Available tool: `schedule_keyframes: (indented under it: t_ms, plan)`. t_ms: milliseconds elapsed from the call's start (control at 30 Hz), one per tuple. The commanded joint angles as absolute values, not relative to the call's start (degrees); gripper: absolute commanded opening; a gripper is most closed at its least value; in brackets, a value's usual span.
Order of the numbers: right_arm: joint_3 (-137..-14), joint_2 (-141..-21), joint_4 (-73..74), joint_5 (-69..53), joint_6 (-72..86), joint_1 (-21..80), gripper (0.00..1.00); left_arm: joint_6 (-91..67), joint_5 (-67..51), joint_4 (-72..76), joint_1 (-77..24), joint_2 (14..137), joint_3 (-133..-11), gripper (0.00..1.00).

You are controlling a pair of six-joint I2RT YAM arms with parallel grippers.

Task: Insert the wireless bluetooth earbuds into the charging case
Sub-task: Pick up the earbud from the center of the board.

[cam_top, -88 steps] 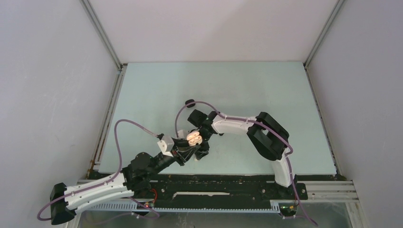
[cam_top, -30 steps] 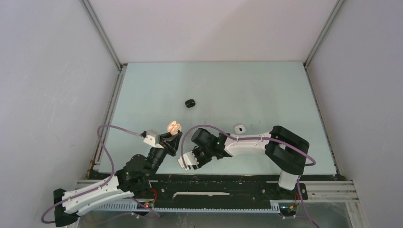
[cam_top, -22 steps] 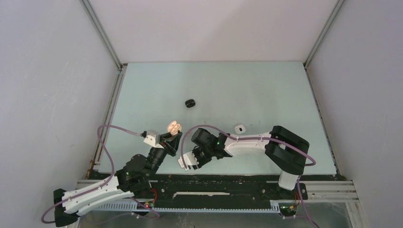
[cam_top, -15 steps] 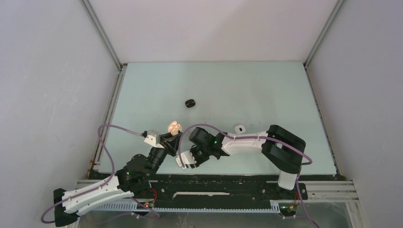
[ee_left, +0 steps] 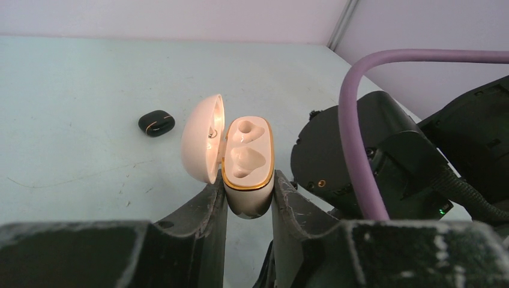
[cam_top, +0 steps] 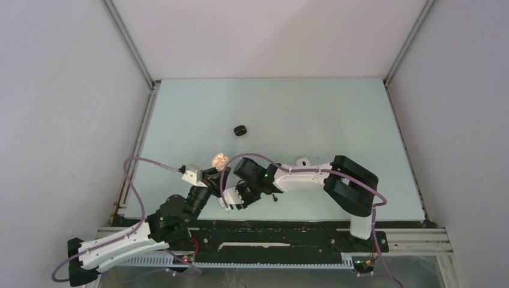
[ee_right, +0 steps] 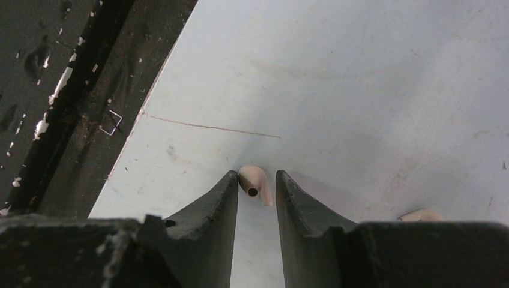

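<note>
My table [cam_top: 336,108] carries both arms. The left gripper [ee_left: 249,183] pinches the open, gold-rimmed charging case [ee_left: 246,153]. The right gripper [ee_right: 257,177] straddles one pale earbud [ee_right: 258,187] near the table's front edge, and I cannot tell whether it grips. A second earbud [ee_right: 420,214] lies just beside it.

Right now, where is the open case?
The case is pinched in the left tool, held up over the table in the top view, beside the right arm.

Far half of my table [cam_top: 312,108] lies open past the small black case [cam_top: 240,130], but near the front edge my right gripper [ee_right: 257,180] is hemmed by my left gripper [ee_left: 249,186] holding the open charging case [ee_left: 246,162] just beside.
</note>
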State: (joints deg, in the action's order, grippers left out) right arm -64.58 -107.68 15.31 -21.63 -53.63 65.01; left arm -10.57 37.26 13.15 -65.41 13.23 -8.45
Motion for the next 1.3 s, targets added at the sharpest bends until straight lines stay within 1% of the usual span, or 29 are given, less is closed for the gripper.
schedule_keyframes:
  t_ms: [0,200,433,500,600,700,767,933,1033,1133,1267]
  plan:
    - [-68.65,-110.26,21.02,-23.80,-54.49,65.02,0.33,-11.42,37.39,15.61,-65.57,13.16,-8.09,0.00]
    - [-72.72,-113.47,26.40,-23.29,-54.62,65.43,0.35,-11.51,37.37,15.43,-65.57,13.03,-7.98,0.00]
    - [-77.32,-116.96,33.51,-23.01,-54.87,65.49,0.30,-11.77,37.62,14.70,-65.57,12.20,-7.91,0.00]
    - [-78.06,-117.53,34.75,-23.18,-54.84,65.49,0.26,-11.78,37.68,14.59,-65.57,12.10,-7.84,0.00]
    - [-78.76,-117.64,36.50,-23.54,-54.78,65.47,0.13,-11.78,37.83,14.79,-65.57,12.34,-7.60,0.00]
    - [-78.90,-115.81,38.40,-24.23,-54.31,65.40,0.08,-11.74,38.05,15.64,-65.57,13.28,-7.23,0.00]
    - [-78.66,-113.11,40.27,-25.75,-53.41,64.89,0.06,-11.27,37.94,16.68,-65.57,14.39,-7.12,0.00]
    - [-77.77,-100.98,45.11,-37.10,-48.46,60.87,0.04,-9.69,36.49,22.31,-65.41,19.16,-7.16,0.00]
    - [-77.74,-93.69,47.22,-46.94,-44.31,56.79,0.04,-8.47,33.70,27.73,-64.66,23.60,-6.59,0.00]
    - [-77.78,-87.38,47.20,-56.72,-39.35,51.41,0.04,-9.40,26.23,34.14,-61.83,28.75,-5.56,0.00]
    - [-77.73,-81.59,42.03,-66.43,-31.52,44.28,0.03,-10.32,18.62,41.83,-59.45,36.67,-5.92,0.00]
